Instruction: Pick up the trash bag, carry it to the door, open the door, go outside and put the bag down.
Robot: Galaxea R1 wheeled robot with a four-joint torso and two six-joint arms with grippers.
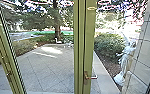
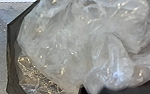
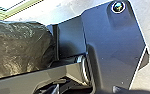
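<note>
The glass door has a green frame point(image 1: 90, 47) with a lever handle point(image 1: 92, 77) low on its right side, and it looks closed in the head view. Clear crumpled plastic of the trash bag point(image 2: 66, 45) lies close to the camera in the left wrist view, with a crinkled, shiny part below it. In the right wrist view a dark, bulging bag surface point(image 3: 18, 47) is beside the robot's plate and jointed bar. How the grippers' fingers stand cannot be made out.
Through the glass lie a paved yard point(image 1: 48, 65), a tree point(image 1: 57, 20) and bushes point(image 1: 108, 46). A white statue-like figure point(image 1: 126, 58) stands by a tiled wall point(image 1: 147, 55) at the right. Another green frame post point(image 1: 6, 55) slants along the left.
</note>
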